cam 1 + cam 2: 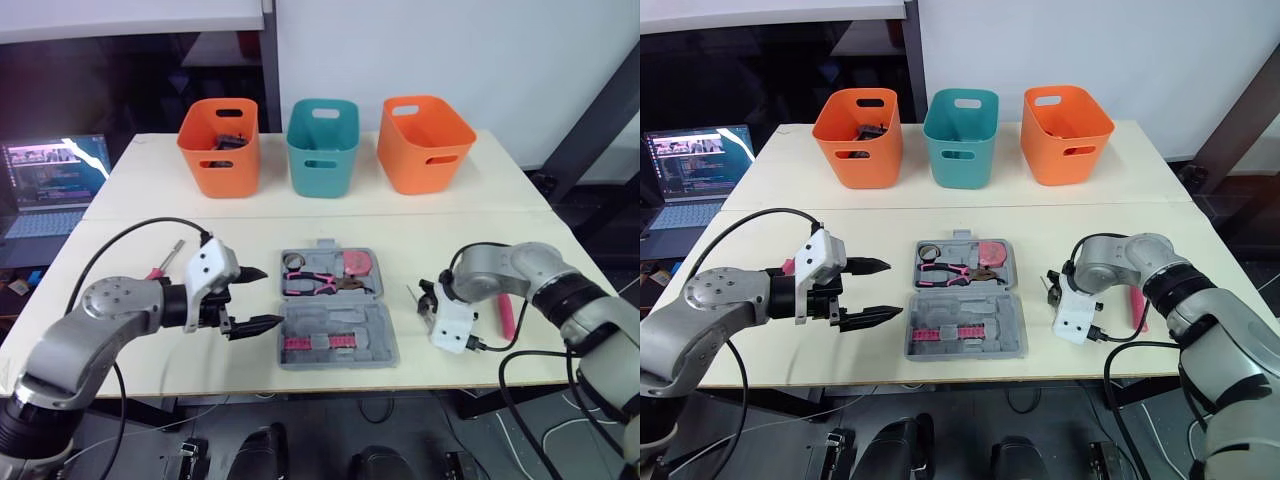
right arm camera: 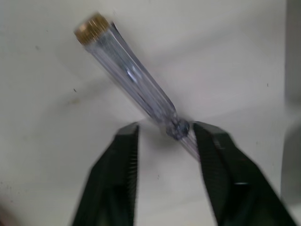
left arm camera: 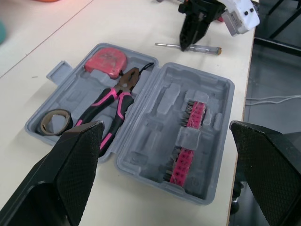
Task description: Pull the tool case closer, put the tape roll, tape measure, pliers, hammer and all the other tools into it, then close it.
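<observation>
The grey tool case lies open at the table's middle. In it are a tape roll, pink-handled pliers, a pink tape measure and a pink bit holder. My left gripper hovers open just left of the case, holding nothing. My right gripper points down to the right of the case. In the right wrist view its fingers stand open on either side of a clear-handled screwdriver lying on the table. A pink-handled tool lies further right, and another lies at the left.
Three bins stand in a row on the far table: orange, teal, orange. The left orange bin holds dark items. A laptop sits beyond the table's left side. A seam runs between the two tables.
</observation>
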{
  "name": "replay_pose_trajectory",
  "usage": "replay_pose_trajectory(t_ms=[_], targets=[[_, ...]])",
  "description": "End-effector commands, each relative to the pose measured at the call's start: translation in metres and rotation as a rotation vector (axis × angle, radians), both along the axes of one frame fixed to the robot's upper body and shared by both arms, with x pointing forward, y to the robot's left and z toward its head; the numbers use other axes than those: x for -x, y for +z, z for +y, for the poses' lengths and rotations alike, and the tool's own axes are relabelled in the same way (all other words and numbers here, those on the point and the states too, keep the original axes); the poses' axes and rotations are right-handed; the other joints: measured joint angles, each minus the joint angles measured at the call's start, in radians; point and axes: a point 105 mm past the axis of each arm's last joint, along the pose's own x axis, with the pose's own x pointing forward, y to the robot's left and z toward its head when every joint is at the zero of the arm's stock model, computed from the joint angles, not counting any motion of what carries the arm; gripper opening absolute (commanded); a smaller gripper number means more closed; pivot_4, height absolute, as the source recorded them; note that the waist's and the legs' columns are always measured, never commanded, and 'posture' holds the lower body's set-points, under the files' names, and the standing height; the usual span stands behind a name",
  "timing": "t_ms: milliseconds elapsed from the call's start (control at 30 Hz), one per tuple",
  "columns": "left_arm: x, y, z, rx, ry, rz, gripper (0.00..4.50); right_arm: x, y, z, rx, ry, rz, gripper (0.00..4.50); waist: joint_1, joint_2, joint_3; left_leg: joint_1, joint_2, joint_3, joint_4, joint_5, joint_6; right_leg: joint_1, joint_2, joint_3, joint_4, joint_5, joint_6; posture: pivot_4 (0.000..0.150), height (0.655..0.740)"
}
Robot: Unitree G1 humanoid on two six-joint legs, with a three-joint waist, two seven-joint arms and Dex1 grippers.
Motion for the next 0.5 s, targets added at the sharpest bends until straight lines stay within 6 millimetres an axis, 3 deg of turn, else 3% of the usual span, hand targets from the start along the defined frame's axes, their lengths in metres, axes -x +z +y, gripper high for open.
replay_pose_trajectory(t_ms=[33,233,333,400,500], targets=[[0.001,0.009,0.002,-0.003,0.006,-0.035,4.5,0.013,-0.013,0.008,-0.01,0.042,0.044,0.02,-0.001,0.0,0.0,0.0,0.0,0.0,0.0,0.0,0.0,0.001,0.0,0.0,0.0,0.0,0.0,0.15,0.74],[-0.001,0.009,0.0,-0.003,-0.003,-0.032,4.5,0.008,-0.01,0.003,-0.031,-0.05,0.005,0.02,0.0,-0.002,-0.001,0.003,0.0,0.0,0.001,0.0,0.0,0.004,0.0,0.0,0.0,0.0,0.0,0.15,0.74],[-0.001,0.009,-0.003,-0.001,-0.014,-0.032,4.5,0.005,-0.005,-0.001,-0.097,-0.201,0.008,0.02,0.001,-0.002,-0.001,0.003,0.0,0.0,0.002,0.0,0.0,0.004,0.0,0.0,0.0,0.0,0.0,0.15,0.74],[-0.002,0.009,-0.004,0.0,-0.018,-0.033,4.5,0.002,0.001,-0.001,-0.198,-0.384,0.02,0.02,0.001,-0.002,-0.001,0.003,0.0,-0.001,0.003,0.0,0.0,0.005,0.0,-0.001,0.0,0.0,0.0,0.15,0.74],[-0.003,0.01,-0.004,0.0,-0.021,-0.037,4.5,-0.002,0.015,-0.001,-0.439,-0.834,0.078,0.02,0.003,-0.002,-0.001,0.002,0.001,-0.001,0.004,-0.001,0.001,0.007,0.0,-0.001,0.0,0.0,0.0,0.15,0.74]])
